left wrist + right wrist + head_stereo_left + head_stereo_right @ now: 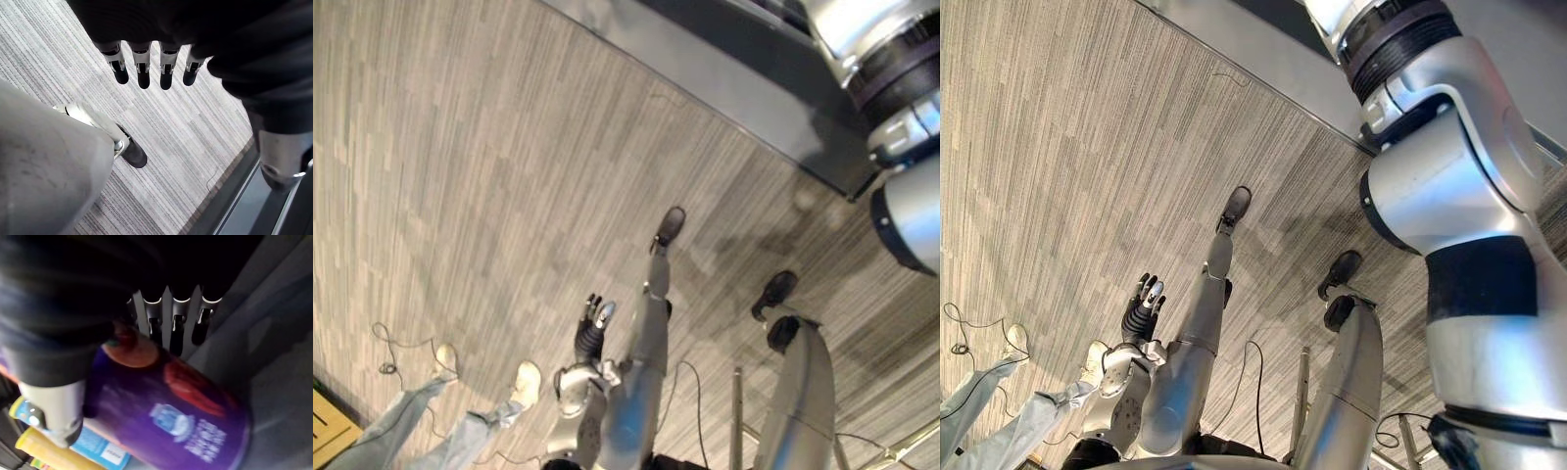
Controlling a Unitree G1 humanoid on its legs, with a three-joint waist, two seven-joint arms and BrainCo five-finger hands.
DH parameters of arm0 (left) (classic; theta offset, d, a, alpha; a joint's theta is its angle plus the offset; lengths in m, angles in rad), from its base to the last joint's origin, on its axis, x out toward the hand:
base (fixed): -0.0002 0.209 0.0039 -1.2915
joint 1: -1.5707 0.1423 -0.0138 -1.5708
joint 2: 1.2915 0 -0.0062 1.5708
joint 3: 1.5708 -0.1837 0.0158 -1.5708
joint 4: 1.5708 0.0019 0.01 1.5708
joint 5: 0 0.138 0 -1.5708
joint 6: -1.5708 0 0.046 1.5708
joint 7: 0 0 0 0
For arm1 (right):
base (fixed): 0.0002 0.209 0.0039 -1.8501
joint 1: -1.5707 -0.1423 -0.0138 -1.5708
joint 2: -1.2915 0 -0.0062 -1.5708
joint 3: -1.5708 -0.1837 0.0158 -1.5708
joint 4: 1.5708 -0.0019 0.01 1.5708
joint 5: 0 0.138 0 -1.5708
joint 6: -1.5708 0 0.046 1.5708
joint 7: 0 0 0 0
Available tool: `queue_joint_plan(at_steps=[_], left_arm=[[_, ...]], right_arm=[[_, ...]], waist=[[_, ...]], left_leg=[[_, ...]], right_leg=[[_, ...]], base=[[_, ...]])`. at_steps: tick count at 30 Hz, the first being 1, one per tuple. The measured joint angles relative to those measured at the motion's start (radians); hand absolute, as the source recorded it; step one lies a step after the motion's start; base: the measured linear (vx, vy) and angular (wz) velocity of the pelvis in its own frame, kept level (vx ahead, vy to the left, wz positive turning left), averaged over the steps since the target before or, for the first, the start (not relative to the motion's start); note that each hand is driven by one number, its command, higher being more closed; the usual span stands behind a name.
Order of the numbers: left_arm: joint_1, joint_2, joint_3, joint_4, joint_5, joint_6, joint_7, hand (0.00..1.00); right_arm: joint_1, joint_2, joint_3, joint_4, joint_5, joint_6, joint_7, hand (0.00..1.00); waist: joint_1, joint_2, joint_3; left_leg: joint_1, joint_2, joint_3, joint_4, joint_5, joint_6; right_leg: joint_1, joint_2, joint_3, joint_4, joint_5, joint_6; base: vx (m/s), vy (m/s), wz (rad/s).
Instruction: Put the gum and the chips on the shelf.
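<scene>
Right hand (178, 318): its fingers lay along the far side of the chips can (166, 411) and its thumb (49, 406) was at the near side, but they were opening to let the can go
Chips can: a purple tube with red pictures, lying on its side in the right hand, close before a grey surface that I judged to be the shelf (281, 323)
Beside the can: a yellow tube (54, 450) and a blue packet (98, 445), probably goods already in place
Right arm (1449, 176): raised toward 1 o'clock in the head view
Left hand (1141, 311): hanging low at 7 o'clock over the striped carpet (460, 147), fingers (143, 73) nearly straight, holding nothing
Person: legs in jeans (421, 421) with white shoes at 8 o'clock
Step in hand: placing the chips, by my judgement
Next move: it asks to finish opening the fingers, then to draw the hand away from the can; where the gum was, I could not tell
</scene>
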Motion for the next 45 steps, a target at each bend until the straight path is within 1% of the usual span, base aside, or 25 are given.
queue_joint_plan(at_steps=[2, 8, 10, 15, 18, 20, 24, 27, 32, 35, 45], left_arm=[[0.000, -0.001, 0.001, 0.001, 0.000, 0.000, 0.003, 0.00], [0.000, -0.015, 0.003, 0.000, 0.000, 0.000, 0.004, 0.00], [0.000, -0.018, 0.003, 0.001, 0.000, 0.001, 0.004, 0.00], [0.000, -0.018, 0.011, 0.003, 0.000, 0.002, 0.004, 0.00], [0.000, -0.018, 0.017, 0.002, 0.000, 0.002, 0.003, 0.00], [0.000, -0.018, 0.022, 0.004, 0.000, 0.002, 0.003, 0.00], [0.000, -0.021, 0.022, 0.004, 0.001, 0.003, -0.001, 0.00], [0.000, -0.020, 0.022, 0.016, 0.001, 0.003, -0.012, 0.00], [-0.001, -0.020, 0.029, 0.044, 0.001, 0.015, -0.018, 0.00], [-0.003, -0.020, 0.032, 0.053, 0.002, 0.015, -0.018, 0.00], [-0.018, -0.019, 0.046, 0.093, 0.007, 0.015, -0.017, 0.00]], right_arm=[[0.001, -0.002, -0.004, 0.013, 0.000, 0.012, 0.000, 0.00], [0.003, -0.001, -0.044, 0.014, 0.000, 0.013, 0.000, 0.00], [0.015, 0.000, -0.049, 0.016, 0.000, 0.014, 0.000, 0.00], [0.051, 0.000, -0.125, 0.015, 0.000, 0.015, 0.000, 0.00], [0.063, 0.000, -0.133, 0.011, 0.000, 0.015, 0.000, 0.00], [0.085, 0.009, -0.166, 0.007, 0.000, 0.015, 0.001, 0.00], [0.134, 0.016, -0.170, 0.007, -0.005, 0.016, 0.002, 0.00], [0.137, 0.035, -0.209, 0.006, -0.031, 0.016, 0.013, 0.00], [0.150, 0.068, -0.210, 0.006, -0.033, 0.016, 0.029, 0.00], [0.166, 0.089, -0.217, 0.006, -0.033, 0.016, 0.030, 0.00], [0.207, 0.133, -0.237, 0.007, -0.043, 0.016, 0.030, 0.00]], waist=[[-0.005, 0.000, 0.000], [-0.009, 0.000, 0.000], [-0.014, 0.000, 0.000], [-0.024, -0.004, -0.003], [-0.026, -0.007, -0.004], [-0.029, -0.007, -0.004], [-0.032, -0.007, -0.004], [-0.034, -0.007, -0.004], [-0.039, -0.007, -0.004], [-0.046, -0.007, -0.004], [-0.049, -0.007, -0.004]], left_leg=[[0.000, 0.000, 0.001, 0.002, 0.000, 0.000], [0.015, 0.006, 0.001, 0.014, 0.000, 0.000], [0.032, 0.008, 0.000, 0.014, 0.000, 0.000], [0.058, 0.008, -0.001, 0.014, -0.001, 0.000], [0.062, 0.008, -0.002, 0.014, 0.000, 0.000], [0.071, 0.009, -0.003, 0.015, 0.000, 0.000], [0.103, 0.012, -0.002, 0.015, 0.000, 0.000], [0.110, 0.012, -0.002, 0.016, -0.001, -0.001], [0.115, 0.012, -0.004, 0.021, -0.001, -0.001], [0.119, 0.013, -0.003, 0.021, -0.001, -0.001], [0.132, 0.025, -0.001, 0.021, -0.001, -0.001]], right_leg=[[0.001, 0.000, 0.000, 0.000, 0.000, 0.000], [0.023, 0.008, -0.002, -0.002, 0.000, 0.000], [0.043, 0.008, -0.006, -0.004, 0.000, 0.000], [0.074, 0.008, -0.010, -0.010, 0.003, 0.001], [0.078, 0.008, -0.012, -0.010, 0.003, 0.002], [0.090, 0.008, -0.015, -0.013, 0.004, 0.001], [0.129, 0.010, -0.018, -0.024, 0.004, 0.001], [0.135, 0.010, -0.018, -0.022, 0.005, 0.001], [0.146, 0.010, -0.022, -0.022, 0.005, 0.002], [0.149, 0.010, -0.021, -0.021, 0.007, 0.001], [0.165, 0.025, -0.022, -0.034, 0.017, 0.000]], base=[[0.00, -0.017, -0.01], [0.00, -0.044, -0.02], [0.00, -0.034, 0.01], [0.00, 0.000, 0.00], [0.00, 0.000, 0.00], [0.01, -0.015, 0.00], [0.02, -0.022, 0.00], [0.00, 0.000, 0.00], [0.00, 0.000, 0.00], [0.01, -0.008, 0.00], [0.02, -0.012, -0.03]])
